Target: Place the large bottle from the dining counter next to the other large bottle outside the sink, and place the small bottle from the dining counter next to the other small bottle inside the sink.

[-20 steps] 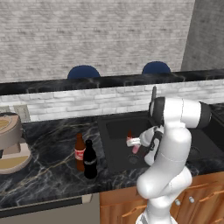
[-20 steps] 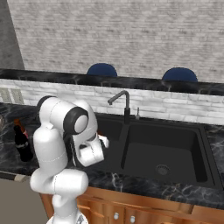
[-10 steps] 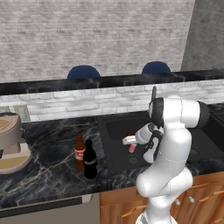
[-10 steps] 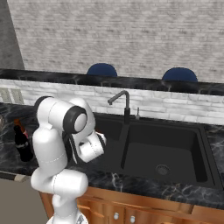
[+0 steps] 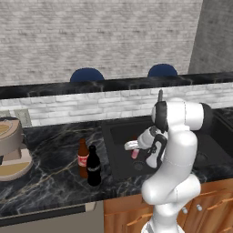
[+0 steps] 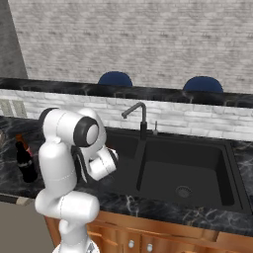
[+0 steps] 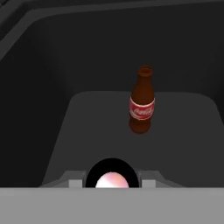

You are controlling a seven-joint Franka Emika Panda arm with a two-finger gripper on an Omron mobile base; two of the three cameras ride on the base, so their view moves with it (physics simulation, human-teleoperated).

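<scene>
My gripper (image 5: 136, 146) hangs over the left part of the black sink (image 5: 119, 129), shut on the small pale-pink bottle (image 5: 131, 144). In the hand view that bottle (image 7: 112, 178) shows as a round pink end between the jaws of the gripper (image 7: 112, 183). Ahead of it, the other small bottle (image 7: 142, 103), brown with a red label, stands upright on the sink floor. Left of the sink, the black large bottle (image 5: 93, 165) stands right beside the amber other large bottle (image 5: 83, 158) on the counter. The dining counter (image 5: 113, 84) runs along the back.
A curved faucet (image 6: 141, 112) rises behind the divider between the two basins. A coffee machine (image 5: 11, 150) stands at the far left of the counter. Two blue stools (image 5: 86, 74) show behind the dining counter. The right basin (image 6: 185, 170) has a drain in its floor.
The hand with the small bottle has shifted slightly left over the left basin and tilted a little. The two large bottles have not moved.
</scene>
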